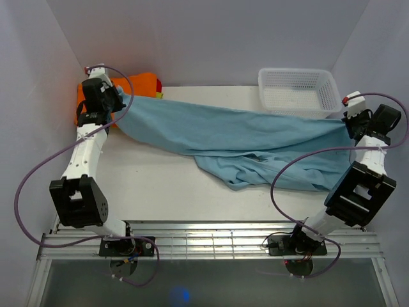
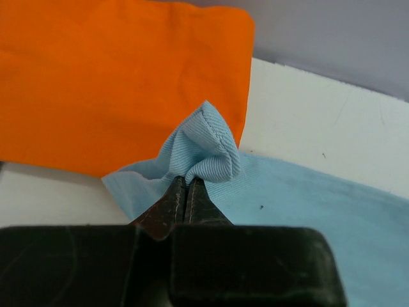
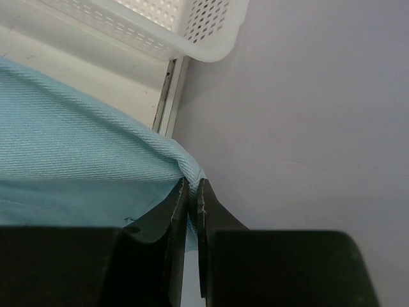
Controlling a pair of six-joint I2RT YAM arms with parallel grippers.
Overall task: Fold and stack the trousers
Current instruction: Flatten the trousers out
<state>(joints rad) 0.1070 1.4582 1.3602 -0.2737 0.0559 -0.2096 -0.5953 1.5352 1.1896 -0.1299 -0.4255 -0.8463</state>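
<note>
Both arms are stretching the trousers right across the table, one end far left, the other far right. A loose heap of blue cloth is sagging onto the surface right of the middle. The left claw is pinching fully shut on a small bunched tuft of the blue cloth. The right claw is squeezing all but closed on a thin edge of it.

This looks like the spreading-out step, with no fold made yet. The next move probably calls for lowering both ends together, with enough tension that the crumpled heap is drawn flat rather than trapped underneath.

The overhead view is giving the whole span and that heap, which neither wrist camera is catching. The left wrist view is showing what the overhead hides: the tuft is sitting just at the edge of the orange garment, tight in the jaws. The right wrist view is showing that claw working very near the side wall, just below the corner of the white basket.
</note>
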